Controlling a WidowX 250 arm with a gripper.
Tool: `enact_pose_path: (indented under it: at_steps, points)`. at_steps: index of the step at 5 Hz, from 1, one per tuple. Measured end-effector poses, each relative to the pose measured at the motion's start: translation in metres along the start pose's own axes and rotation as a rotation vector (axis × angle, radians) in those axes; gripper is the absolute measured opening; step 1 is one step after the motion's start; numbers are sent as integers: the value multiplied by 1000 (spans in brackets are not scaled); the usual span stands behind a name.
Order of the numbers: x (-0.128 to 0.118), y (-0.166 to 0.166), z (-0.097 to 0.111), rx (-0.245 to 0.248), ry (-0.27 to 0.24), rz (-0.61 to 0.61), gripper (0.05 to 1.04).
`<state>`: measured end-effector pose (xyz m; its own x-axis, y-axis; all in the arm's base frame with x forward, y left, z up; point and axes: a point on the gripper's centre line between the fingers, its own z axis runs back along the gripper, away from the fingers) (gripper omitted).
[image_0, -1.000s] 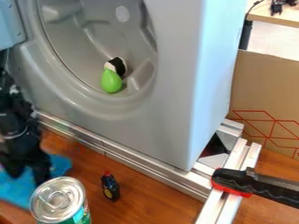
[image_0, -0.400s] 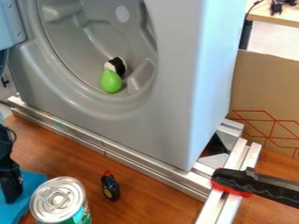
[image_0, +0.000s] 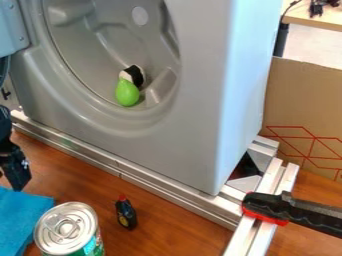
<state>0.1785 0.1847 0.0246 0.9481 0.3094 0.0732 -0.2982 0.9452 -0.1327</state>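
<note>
My arm comes in at nine o'clock, its black gripper (image_0: 16, 184) pointing down between eight and nine. I can't tell how wide the gripper stands, nor whether it touches the cloth. That blue cloth (image_0: 21, 215) lies at eight o'clock on the wooden surface (image_0: 80, 177), spread out, its right edge beside the silver-topped can (image_0: 67, 227).

the cloth (image_0: 23, 215) is blue, the cardboard (image_0: 304, 107) brown with red lines.
</note>
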Motion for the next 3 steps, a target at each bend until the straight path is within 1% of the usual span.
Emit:
enact_pose_path:
  at_steps: [1, 2, 3]
  points:
    - [-7, -13, 22, 4, -39, -28, 1000]
    - [-23, -26, 37, 40, 4, -94, 1000]
    - [-32, -35, 49, 93, 8, -123, 1000]
